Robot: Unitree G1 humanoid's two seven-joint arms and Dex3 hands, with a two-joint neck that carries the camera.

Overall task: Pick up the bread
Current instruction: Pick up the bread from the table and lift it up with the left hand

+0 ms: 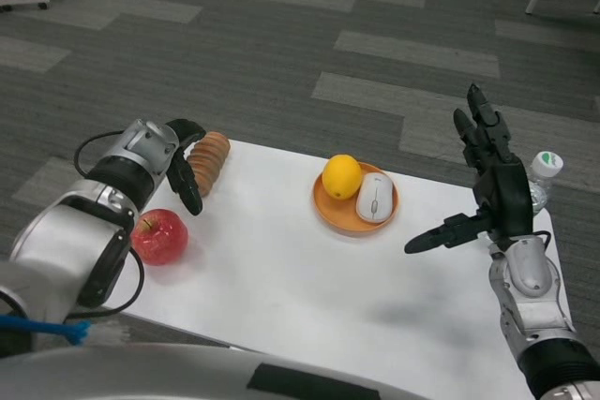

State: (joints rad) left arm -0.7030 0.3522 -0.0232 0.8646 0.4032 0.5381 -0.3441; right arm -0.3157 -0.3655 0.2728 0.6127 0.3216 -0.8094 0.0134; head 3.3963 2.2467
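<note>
Left hand [185,168] is positioned at the far-left corner of the white table [281,278], fingers curled down around the near side of the bread [207,162]. Contact with the loaf is seen, but a closed grip can't be confirmed; the bread is still resting on the table surface. The bread is a ridged brown loaf, lying at the table's far-left edge, partly hidden by the fingers.

A red apple [158,236] is located just beside the left forearm, near the left edge.

Right hand [487,185] is raised above the table's right side, fingers spread wide, thumb pointed left, nothing held.

Mid-table: an orange plate [333,217] carrying 1 lemon [342,176] and 1 white computer mouse [375,198], the 2 touching. A clear bottle with a white cap [544,170] is seen behind the right hand, mostly occluded.
</note>
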